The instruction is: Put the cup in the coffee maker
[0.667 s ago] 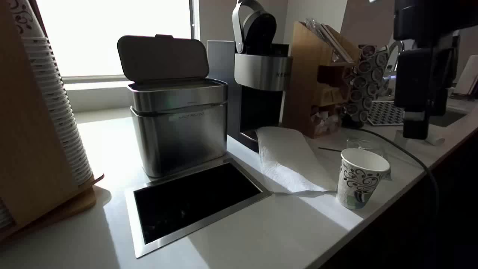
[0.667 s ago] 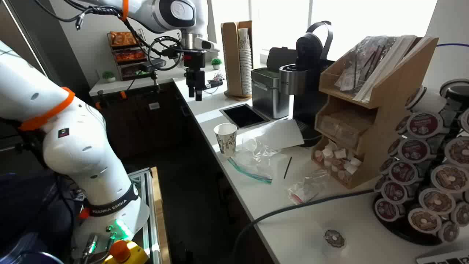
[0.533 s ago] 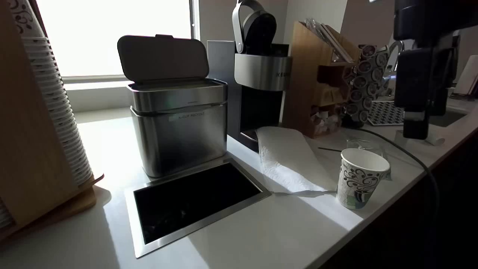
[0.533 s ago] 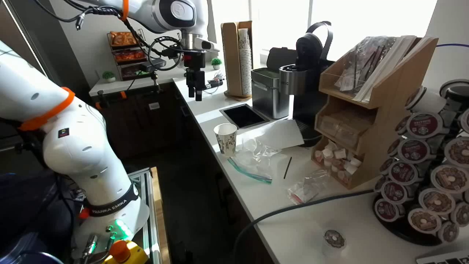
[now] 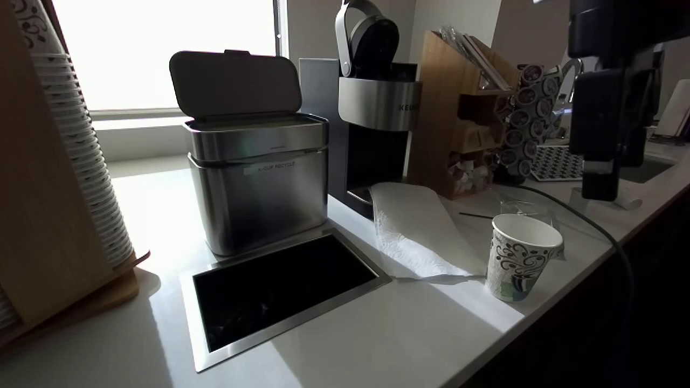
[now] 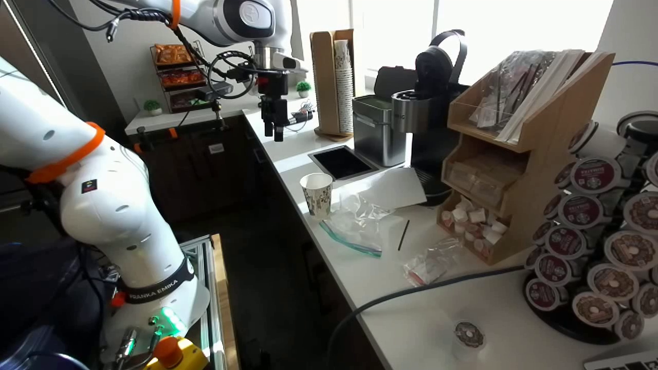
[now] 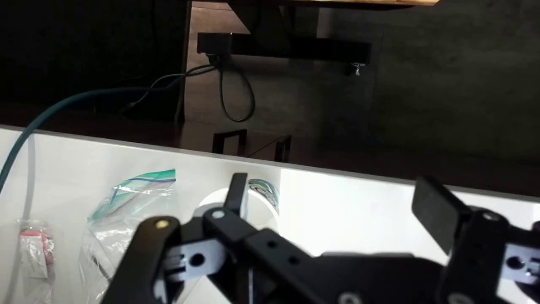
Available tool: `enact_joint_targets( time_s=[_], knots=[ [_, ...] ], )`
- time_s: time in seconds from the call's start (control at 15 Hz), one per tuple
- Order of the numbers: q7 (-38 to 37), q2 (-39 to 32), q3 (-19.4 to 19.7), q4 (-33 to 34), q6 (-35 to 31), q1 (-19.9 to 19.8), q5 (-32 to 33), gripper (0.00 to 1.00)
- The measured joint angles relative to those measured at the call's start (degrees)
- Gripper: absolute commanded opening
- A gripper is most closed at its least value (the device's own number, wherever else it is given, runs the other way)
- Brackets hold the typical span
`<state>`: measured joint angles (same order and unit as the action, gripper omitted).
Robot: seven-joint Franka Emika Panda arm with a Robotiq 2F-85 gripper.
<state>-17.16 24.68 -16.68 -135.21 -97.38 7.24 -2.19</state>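
The claw (image 7: pixel 334 202) hangs above the counter (image 5: pixel 388 331) at the end of the robot arm (image 6: pixel 110 210), pointing down. Its fingers stand spread wide, and bright counter shows through the gap between them in the wrist view. The cup (image 5: pixel 521 264) stands upright on the counter, lower than the claw and apart from it in both exterior views. From the wrist, it appears past one finger, which hides part of it (whether the cup sits directly beneath that finger cannot be determined). Its print is noted as dark scrolls with a greenish patch near the base. The coffee maker (image 5: pixel 377 105) is well apart from the claw, nearer the window (image 5: pixel 167 54) than the cup is, with its black top raised. A steel bin (image 5: pixel 264 194), lid up, stands beside the coffee maker, likewise well apart from the claw. A white sheet (image 5: pixel 418 226) lies lower than the claw, between the cup and the coffee maker. Just beside the cup, also below the claw's level, lies a clear zip bag (image 7: pixel 137 204) with a blue-green strip. The wooden organiser (image 6: pixel 552 149) stands well apart from the claw, next to the coffee maker on the side opposite the bin.
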Motion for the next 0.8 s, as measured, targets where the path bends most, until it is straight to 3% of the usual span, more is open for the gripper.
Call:
enact_joint_targets(
  time_s=[0.53,0.8],
  knots=[
    [-0.2,-0.1,0.1,0.0,0.0,0.0,0.2,1.00],
    [-5.4,-1.2,-0.1,-0.1,0.0,-0.6,5.3,1.00]
  ],
)
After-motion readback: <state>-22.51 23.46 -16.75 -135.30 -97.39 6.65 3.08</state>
